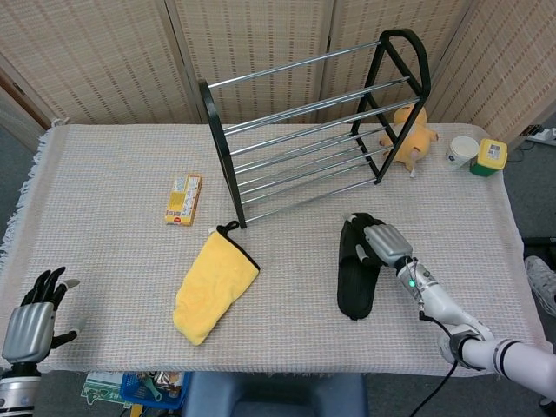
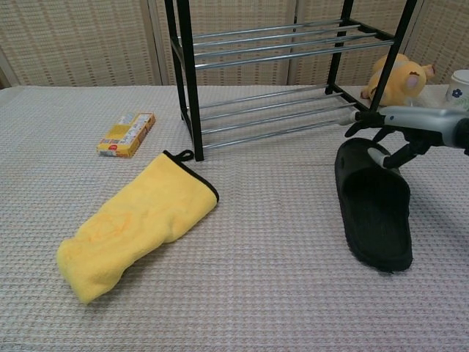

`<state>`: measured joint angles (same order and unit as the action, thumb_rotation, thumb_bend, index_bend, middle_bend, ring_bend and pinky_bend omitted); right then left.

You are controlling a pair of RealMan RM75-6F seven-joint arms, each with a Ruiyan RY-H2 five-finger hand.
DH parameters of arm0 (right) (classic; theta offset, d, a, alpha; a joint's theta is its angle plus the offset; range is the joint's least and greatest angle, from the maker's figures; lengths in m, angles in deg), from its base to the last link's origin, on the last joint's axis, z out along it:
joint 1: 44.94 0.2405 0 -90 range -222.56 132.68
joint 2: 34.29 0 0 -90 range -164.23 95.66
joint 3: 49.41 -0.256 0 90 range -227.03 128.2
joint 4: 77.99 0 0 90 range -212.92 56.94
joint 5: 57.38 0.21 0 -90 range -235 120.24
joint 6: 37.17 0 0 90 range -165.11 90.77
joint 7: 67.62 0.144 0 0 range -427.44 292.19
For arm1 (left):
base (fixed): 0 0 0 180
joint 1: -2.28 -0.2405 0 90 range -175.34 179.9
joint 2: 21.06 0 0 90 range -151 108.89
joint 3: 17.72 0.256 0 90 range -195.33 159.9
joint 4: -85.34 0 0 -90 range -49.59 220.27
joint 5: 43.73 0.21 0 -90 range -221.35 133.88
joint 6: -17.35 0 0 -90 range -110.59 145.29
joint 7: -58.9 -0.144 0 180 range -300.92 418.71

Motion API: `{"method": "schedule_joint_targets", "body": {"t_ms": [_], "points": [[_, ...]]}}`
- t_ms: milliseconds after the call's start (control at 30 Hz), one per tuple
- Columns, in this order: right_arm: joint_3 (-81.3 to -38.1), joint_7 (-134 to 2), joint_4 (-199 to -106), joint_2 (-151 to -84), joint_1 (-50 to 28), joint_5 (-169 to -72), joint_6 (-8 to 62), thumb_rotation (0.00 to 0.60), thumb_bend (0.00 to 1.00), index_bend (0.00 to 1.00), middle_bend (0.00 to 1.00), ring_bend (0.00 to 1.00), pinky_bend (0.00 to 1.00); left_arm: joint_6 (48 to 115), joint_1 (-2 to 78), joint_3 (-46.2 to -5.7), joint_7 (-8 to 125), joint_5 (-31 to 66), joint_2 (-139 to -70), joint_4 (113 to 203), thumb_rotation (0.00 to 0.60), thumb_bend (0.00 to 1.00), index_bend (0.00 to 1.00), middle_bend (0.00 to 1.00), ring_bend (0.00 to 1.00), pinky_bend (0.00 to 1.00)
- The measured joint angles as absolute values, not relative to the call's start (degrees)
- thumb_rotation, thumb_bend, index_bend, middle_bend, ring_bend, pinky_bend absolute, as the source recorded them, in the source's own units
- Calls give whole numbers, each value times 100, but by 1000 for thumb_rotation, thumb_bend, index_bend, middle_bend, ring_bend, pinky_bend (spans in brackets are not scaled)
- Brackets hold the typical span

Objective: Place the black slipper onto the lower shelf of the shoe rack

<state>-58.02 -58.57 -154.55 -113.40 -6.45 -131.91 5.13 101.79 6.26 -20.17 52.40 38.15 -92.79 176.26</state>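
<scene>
Now the right hand (image 1: pixel 380 241) grips 1 black slipper (image 1: pixel 355 269) near 1 shoe rack (image 1: pixel 304 130).

The rack (image 1: pixel 317 130) stands at the back of the worktop (image 1: pixel 113 261), with the toy (image 1: pixel 408 135), cup (image 1: pixel 461 151) and tub (image 1: pixel 488 157) to its right. The box (image 1: pixel 183 199) lies left of it, the cloth (image 1: pixel 213 287) in front. The slipper (image 1: pixel 354 269) lies right of the cloth, under the right robot hand (image 1: pixel 382 243); the left robot hand (image 1: pixel 33 317) is at the near-left corner.
</scene>
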Motion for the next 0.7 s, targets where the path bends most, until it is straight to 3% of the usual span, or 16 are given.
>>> {"method": "schedule_joint_targets", "body": {"t_ms": [100, 233, 467, 700], "points": [[-5645, -6182, -15745, -11090, -777, -13547, 922, 600, 130, 0, 105, 57, 150, 10181, 607, -2007, 5246, 3797, -9269, 17617, 600, 289, 268, 98, 36, 239], [-5381, -6587, -16170, -10732, -997, -14098, 1540, 600, 10, 0, 106, 57, 150, 10181, 630, -2006, 5220, 3856, -9277, 17665, 600, 290, 268, 98, 36, 239], [-4803, -7137, -16504, -10260, -1171, -15194, 1934, 600, 0, 0, 106, 20, 150, 10209, 671, -2029, 5139, 3936, -9252, 17789, 600, 290, 269, 98, 36, 239], [-4405, -7839, -16193, -10214, -1054, -16013, 1911, 600, 0, 0, 106, 3, 137, 10204, 701, -2017, 5153, 4019, -9210, 17919, 600, 290, 270, 98, 36, 239]]}}
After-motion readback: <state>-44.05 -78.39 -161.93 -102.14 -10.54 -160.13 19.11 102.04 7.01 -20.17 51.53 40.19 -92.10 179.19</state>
